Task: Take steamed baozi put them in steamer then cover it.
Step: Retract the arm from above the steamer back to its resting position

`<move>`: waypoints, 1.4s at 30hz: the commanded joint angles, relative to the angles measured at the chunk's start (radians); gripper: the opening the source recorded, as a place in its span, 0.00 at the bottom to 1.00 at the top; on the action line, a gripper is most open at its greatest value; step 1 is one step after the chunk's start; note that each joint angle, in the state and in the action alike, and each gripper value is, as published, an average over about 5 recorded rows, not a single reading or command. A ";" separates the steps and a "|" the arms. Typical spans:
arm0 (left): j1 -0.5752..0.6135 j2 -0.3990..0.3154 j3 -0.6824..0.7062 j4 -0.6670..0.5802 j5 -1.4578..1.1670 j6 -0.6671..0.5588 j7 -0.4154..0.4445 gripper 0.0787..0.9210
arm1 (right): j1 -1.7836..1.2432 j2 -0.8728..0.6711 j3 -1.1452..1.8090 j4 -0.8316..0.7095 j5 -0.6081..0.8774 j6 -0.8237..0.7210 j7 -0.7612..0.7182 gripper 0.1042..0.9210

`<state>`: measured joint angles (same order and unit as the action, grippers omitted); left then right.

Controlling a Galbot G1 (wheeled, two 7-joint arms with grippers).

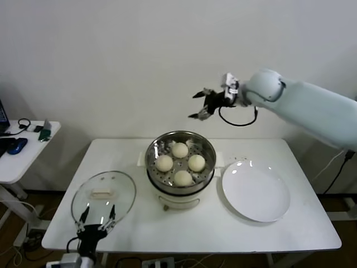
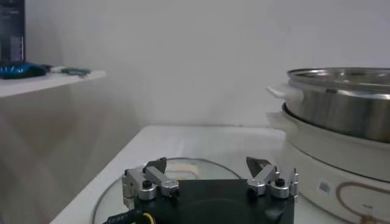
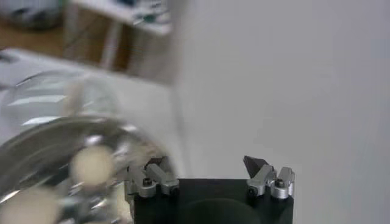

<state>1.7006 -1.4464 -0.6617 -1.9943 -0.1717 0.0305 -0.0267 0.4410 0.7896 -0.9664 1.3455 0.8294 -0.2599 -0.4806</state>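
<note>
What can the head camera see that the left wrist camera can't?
Only the head view shows the four buns inside the steamer, the empty white plate beside it, and the right tool, open and raised above the steamer. Only the left wrist view shows the steamer's cream base from the side. Both show the steamer, the glass lid lying on the table, and the open left tool near the lid.
</note>
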 commanded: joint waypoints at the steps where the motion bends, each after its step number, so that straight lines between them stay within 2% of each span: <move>1: -0.037 0.040 -0.006 0.019 0.000 -0.009 -0.005 0.88 | -0.707 -0.308 0.724 0.183 -0.084 0.051 0.385 0.88; 6: -0.057 0.052 -0.003 0.038 0.012 -0.015 -0.003 0.88 | -1.190 -0.319 1.122 0.262 -0.175 0.139 0.410 0.88; 10: -0.075 0.057 -0.004 0.051 0.051 -0.041 0.002 0.88 | -1.546 -0.202 1.455 0.313 -0.201 0.188 0.391 0.88; 15: -0.100 0.064 -0.018 0.065 0.132 -0.084 -0.016 0.88 | -1.795 -0.001 1.636 0.340 -0.203 0.347 0.328 0.88; 23: -0.088 0.104 -0.036 0.066 0.328 -0.119 -0.050 0.88 | -1.959 0.224 1.638 0.289 -0.217 0.623 0.237 0.88; 26: -0.077 0.132 -0.041 0.069 0.497 -0.130 -0.112 0.88 | -1.980 0.284 1.615 0.271 -0.228 0.712 0.232 0.88; 31: -0.054 0.171 -0.046 0.063 0.913 -0.082 -0.266 0.88 | -2.018 0.368 1.589 0.281 -0.278 0.751 0.243 0.88; 36: -0.070 0.183 -0.021 0.170 1.257 -0.064 -0.323 0.88 | -2.041 0.396 1.562 0.277 -0.292 0.759 0.274 0.88; 42: -0.160 0.150 0.006 0.366 1.538 -0.020 -0.388 0.88 | -2.050 0.402 1.554 0.279 -0.294 0.743 0.304 0.88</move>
<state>1.6153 -1.2943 -0.6786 -1.8480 0.7362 -0.0352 -0.2717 -1.5455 1.1033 0.5549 1.6200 0.5651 0.4076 -0.2007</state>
